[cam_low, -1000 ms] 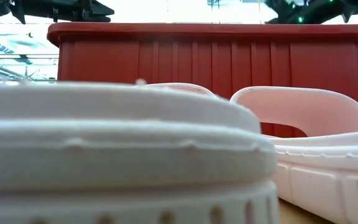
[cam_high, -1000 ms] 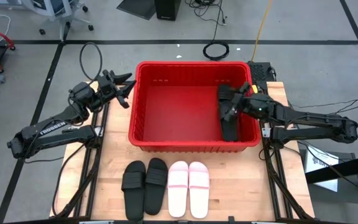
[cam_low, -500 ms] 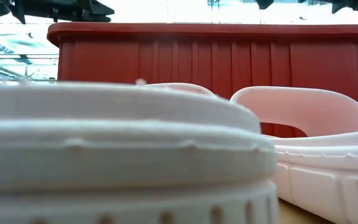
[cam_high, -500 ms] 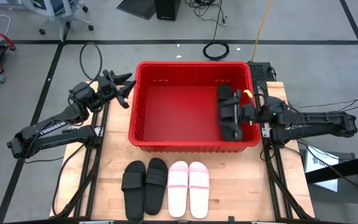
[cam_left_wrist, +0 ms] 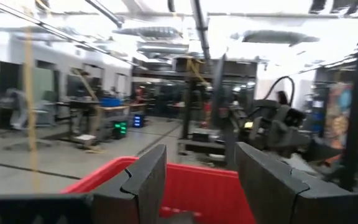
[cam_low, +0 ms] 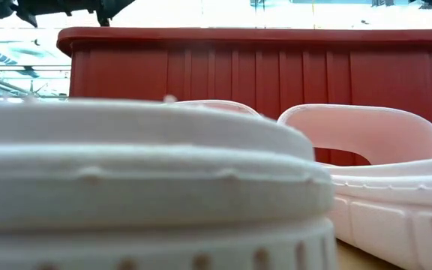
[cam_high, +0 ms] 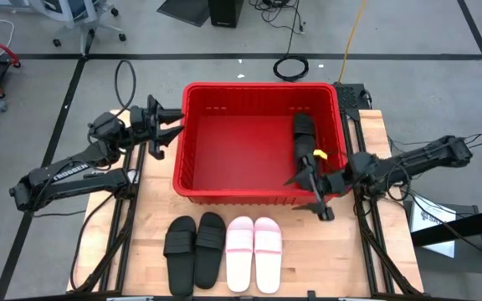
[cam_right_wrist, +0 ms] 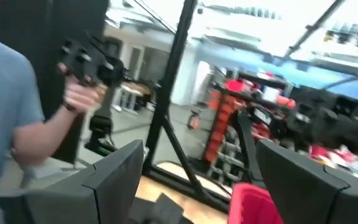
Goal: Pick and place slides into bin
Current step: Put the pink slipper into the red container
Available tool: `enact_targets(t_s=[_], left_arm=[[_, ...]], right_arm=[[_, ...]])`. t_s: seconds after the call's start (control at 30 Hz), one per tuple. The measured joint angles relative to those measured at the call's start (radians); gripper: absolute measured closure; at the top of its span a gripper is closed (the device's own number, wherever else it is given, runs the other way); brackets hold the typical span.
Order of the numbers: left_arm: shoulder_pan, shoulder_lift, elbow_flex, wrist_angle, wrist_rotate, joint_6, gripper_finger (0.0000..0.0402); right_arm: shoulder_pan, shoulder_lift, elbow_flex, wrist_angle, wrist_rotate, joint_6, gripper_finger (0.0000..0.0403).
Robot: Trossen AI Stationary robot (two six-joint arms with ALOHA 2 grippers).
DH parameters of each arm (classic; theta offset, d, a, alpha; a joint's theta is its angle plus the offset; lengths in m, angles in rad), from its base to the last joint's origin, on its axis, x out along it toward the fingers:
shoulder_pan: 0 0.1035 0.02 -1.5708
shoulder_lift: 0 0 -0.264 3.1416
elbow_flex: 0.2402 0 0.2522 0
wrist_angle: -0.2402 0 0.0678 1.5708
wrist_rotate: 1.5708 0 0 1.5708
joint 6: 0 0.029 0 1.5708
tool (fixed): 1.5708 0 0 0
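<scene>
The red bin (cam_high: 192,142) stands at the table's far middle. A black slide (cam_high: 305,135) lies flat on the bin's floor by its right wall. Two black slides (cam_high: 195,247) and two pink slides (cam_high: 253,242) lie side by side on the table in front of the bin, soles down. My left gripper (cam_high: 174,131) hovers open just outside the bin's left wall, with nothing between its fingers (cam_left_wrist: 143,180). My right gripper (cam_high: 312,194) hangs open over the bin's near right corner, also with nothing between its fingers (cam_right_wrist: 114,180).
The pink slides (cam_low: 366,142) fill the low view, with the bin's ribbed wall (cam_low: 253,71) behind them. A person in a blue shirt (cam_right_wrist: 8,106) stands beyond the table holding a dark device. Bare wood shows to the left and right of the four slides.
My right gripper has drawn back from over the black slide in the bin toward the table's near edge. It has tipped upward and now hangs over the bin's near right corner. The slide stays in the bin. My left gripper has turned a little where it hovers.
</scene>
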Motion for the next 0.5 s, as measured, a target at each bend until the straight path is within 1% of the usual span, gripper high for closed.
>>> enact_targets(t_s=[0.13,0.3,0.5], left_arm=[[-0.041,0.000,0.000,0.004,0.021,-0.027,0.0204],[-0.102,0.000,0.000,0.033,0.028,-0.044,0.0204],[-0.164,0.000,0.000,0.057,0.027,-0.044,0.0204]], right_arm=[[0.103,0.044,0.000,-0.034,0.230,-0.047,0.0099],[0.230,0.111,0.000,-0.035,0.382,-0.062,0.0099],[0.370,0.198,0.007,-0.048,0.632,-0.057,0.0099]])
